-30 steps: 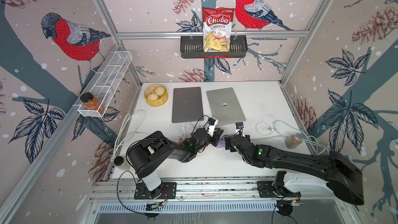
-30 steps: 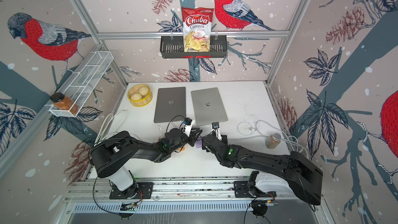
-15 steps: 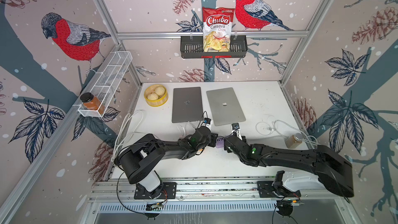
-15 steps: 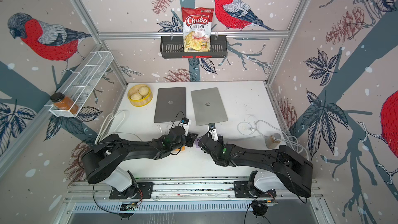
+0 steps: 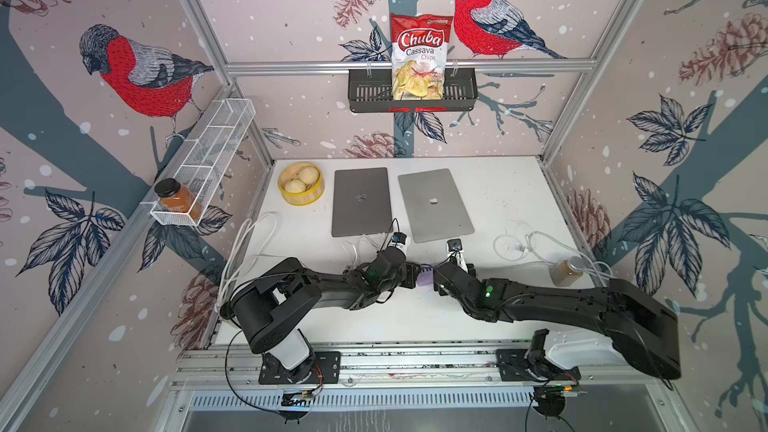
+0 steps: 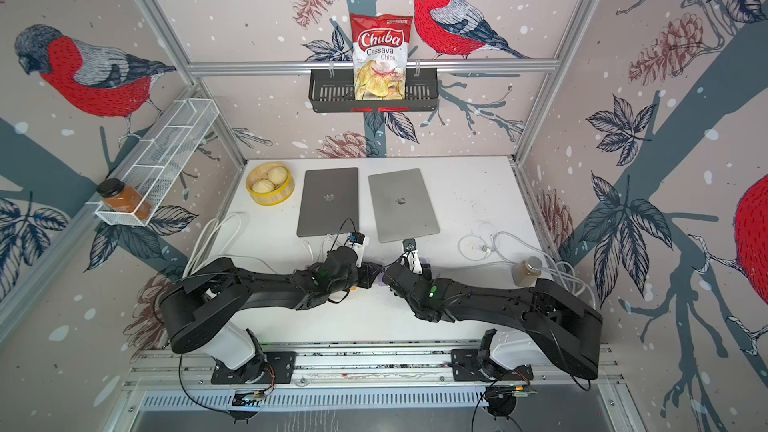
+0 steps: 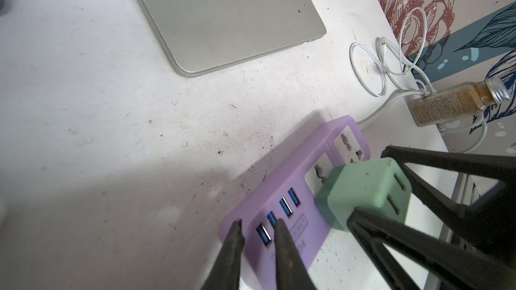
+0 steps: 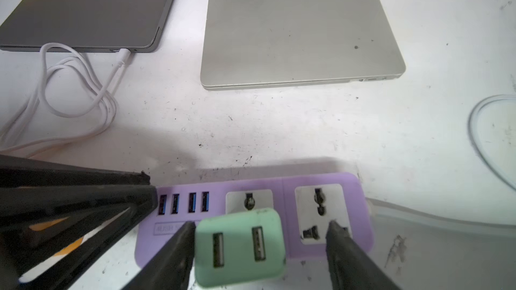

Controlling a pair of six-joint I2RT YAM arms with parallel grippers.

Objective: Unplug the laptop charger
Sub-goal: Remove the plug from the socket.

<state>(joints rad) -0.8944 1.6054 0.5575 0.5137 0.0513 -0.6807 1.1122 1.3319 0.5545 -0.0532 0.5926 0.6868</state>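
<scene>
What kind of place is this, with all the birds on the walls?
Probably a robot test booth, not a real room: a black left robot arm and black right robot arm mounted on a metal rail, and bird-wallpaper panels in a silver metal frame.

1. Closed dark laptop [image 5: 361, 201] and silver laptop [image 5: 434, 203], side by side, far centre of the table.
2. Both the left arm [image 5: 324, 288] and right arm [image 5: 540, 301] meet at the purple power strip [image 5: 424, 281].
3. The steamer basket [image 5: 300, 184], far left.
</scene>
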